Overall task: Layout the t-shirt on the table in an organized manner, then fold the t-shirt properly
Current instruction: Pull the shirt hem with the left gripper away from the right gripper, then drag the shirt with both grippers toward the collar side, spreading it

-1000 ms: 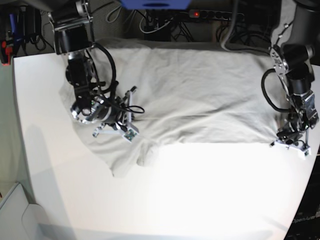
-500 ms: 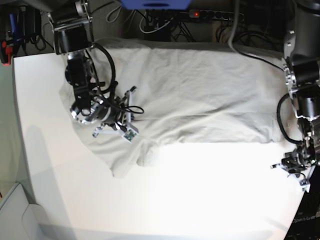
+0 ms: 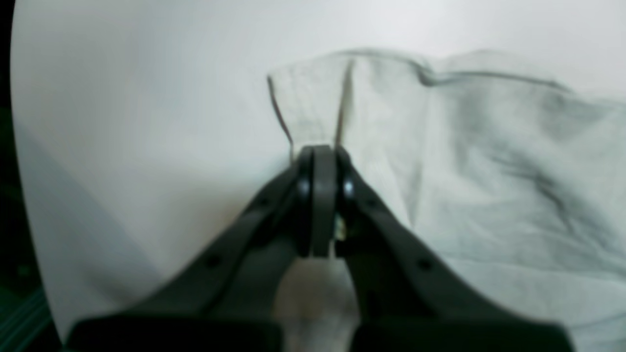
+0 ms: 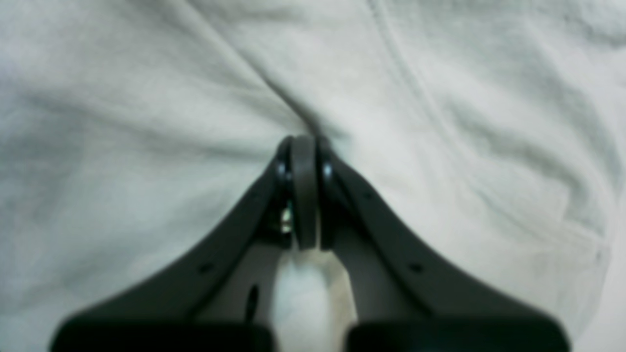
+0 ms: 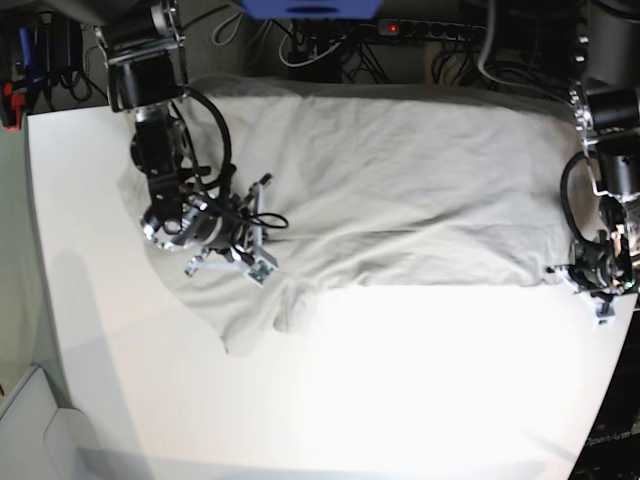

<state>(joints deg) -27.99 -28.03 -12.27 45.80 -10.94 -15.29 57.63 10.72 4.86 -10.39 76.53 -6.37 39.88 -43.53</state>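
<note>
The light grey-beige t-shirt lies spread and wrinkly across the far half of the white table. One sleeve points toward the table's front. My right gripper rests on the shirt's left part. In the right wrist view it is shut, with its tips against a crease of the cloth. My left gripper sits at the shirt's right corner. Seen from the left wrist, it is shut, its tips at the hem corner. No cloth shows between its jaws.
The table's right edge runs close to my left gripper. Behind the far edge lie cables and a power strip. A white bin stands off the table at the front left.
My left gripper went down toward the table's right edge, then came back up to the shirt's right corner. The shirt and the right arm stayed still.
</note>
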